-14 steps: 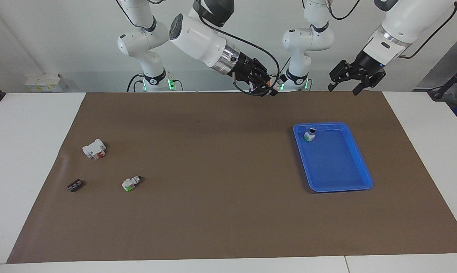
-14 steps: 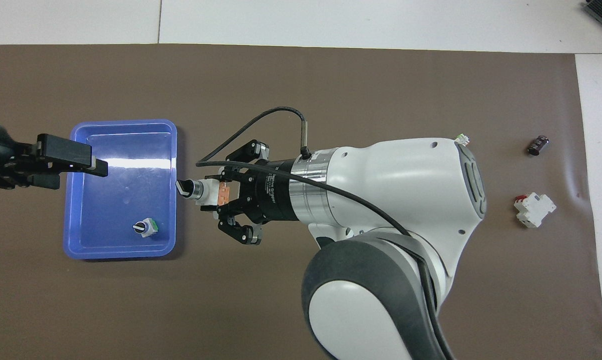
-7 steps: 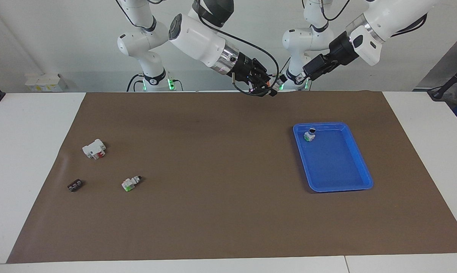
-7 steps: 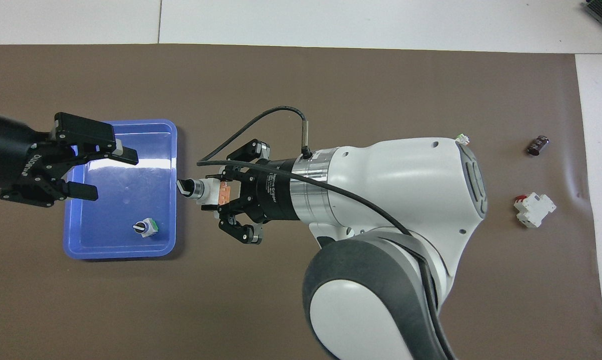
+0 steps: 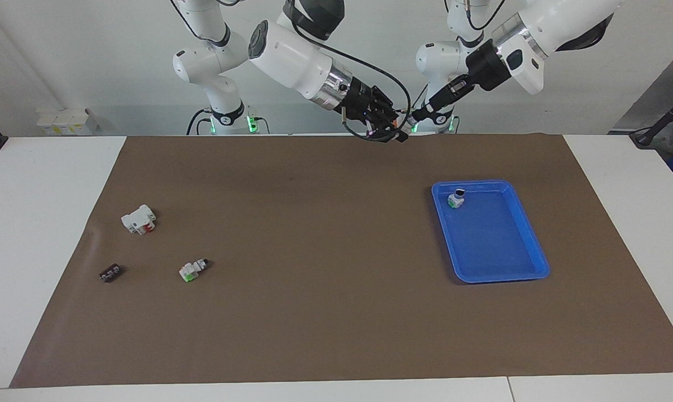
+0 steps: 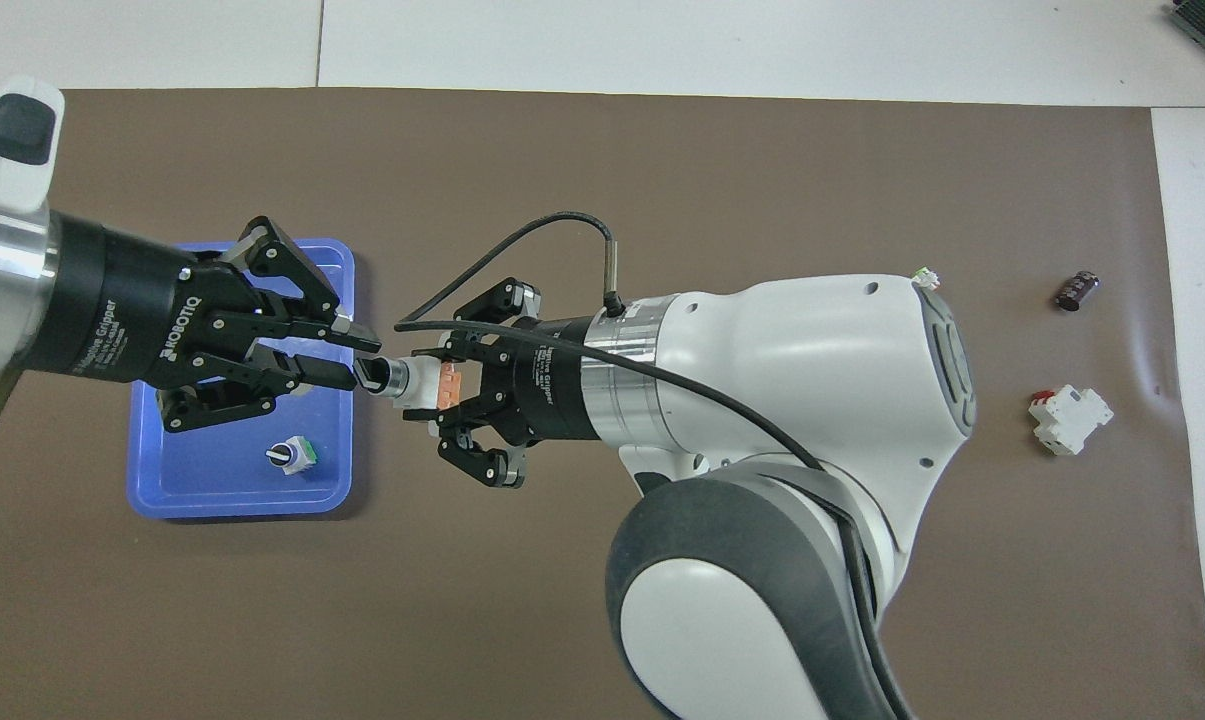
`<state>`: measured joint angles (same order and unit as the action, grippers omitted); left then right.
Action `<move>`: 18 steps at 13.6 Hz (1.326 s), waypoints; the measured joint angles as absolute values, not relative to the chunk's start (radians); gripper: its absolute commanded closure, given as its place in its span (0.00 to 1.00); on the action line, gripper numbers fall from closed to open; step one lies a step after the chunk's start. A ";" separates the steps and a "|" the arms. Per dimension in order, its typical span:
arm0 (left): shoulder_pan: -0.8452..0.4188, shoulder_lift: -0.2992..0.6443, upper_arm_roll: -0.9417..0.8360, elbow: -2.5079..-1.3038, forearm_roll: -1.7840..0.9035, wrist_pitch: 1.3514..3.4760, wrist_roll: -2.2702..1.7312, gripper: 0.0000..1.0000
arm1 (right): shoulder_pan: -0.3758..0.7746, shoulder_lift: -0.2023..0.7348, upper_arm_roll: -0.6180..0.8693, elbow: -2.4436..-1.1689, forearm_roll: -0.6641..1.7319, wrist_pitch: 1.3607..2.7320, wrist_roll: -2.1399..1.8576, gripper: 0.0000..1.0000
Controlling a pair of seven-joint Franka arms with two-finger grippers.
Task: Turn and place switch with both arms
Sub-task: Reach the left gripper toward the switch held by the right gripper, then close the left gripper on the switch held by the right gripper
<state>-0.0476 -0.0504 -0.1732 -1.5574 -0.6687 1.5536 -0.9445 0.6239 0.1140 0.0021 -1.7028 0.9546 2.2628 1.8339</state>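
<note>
— Switch: where is it?
— Up in the air over the brown mat, beside the blue tray, clamped in the right gripper, black knob pointing at the left gripper.
— And that one?
— Its fingers are parted, their tips at the knob; I cannot tell whether they touch it. A green-banded switch sits in the tray.

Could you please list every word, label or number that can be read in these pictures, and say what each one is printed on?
"ROBOTIQ": white print on the black body of the left gripper, in the overhead view.
A smaller line beside it seems to read "Adaptive Gripper"; only partly legible.
Small white print on the body of the right gripper: too blurred to read.
No readable text on the switch, the blue tray or the loose parts.
</note>
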 measured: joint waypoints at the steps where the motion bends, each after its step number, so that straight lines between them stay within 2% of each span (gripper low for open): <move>1: -0.048 -0.050 -0.181 -1.558 -0.669 1.554 -0.945 0.67 | 0.623 0.114 0.002 -1.703 0.955 2.263 1.834 1.00; 11: -0.047 -0.050 -0.197 -1.565 -0.592 1.555 -0.893 0.68 | 0.623 0.117 0.002 -1.702 0.953 2.262 1.834 1.00; 12: -0.047 -0.050 -0.197 -1.565 -0.589 1.556 -0.891 0.74 | 0.623 0.118 0.002 -1.702 0.953 2.262 1.834 1.00; 13: -0.047 -0.050 -0.198 -1.565 -0.588 1.556 -0.890 0.91 | 0.623 0.118 0.002 -1.702 0.953 2.262 1.834 1.00; 14: -0.048 -0.050 -0.198 -1.565 -0.588 1.558 -0.890 1.00 | 0.623 0.118 0.002 -1.702 0.953 2.262 1.834 1.00; 18: -0.048 -0.051 -0.204 -1.564 -0.580 1.570 -0.888 1.00 | 0.623 0.119 0.001 -1.702 0.952 2.262 1.834 1.00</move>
<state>-0.0478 -0.0509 -0.2044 -1.5638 -0.5801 1.5701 -0.8884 0.6228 0.1190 0.0014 -1.7020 0.9522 2.2616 1.8337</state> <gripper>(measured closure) 0.907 0.590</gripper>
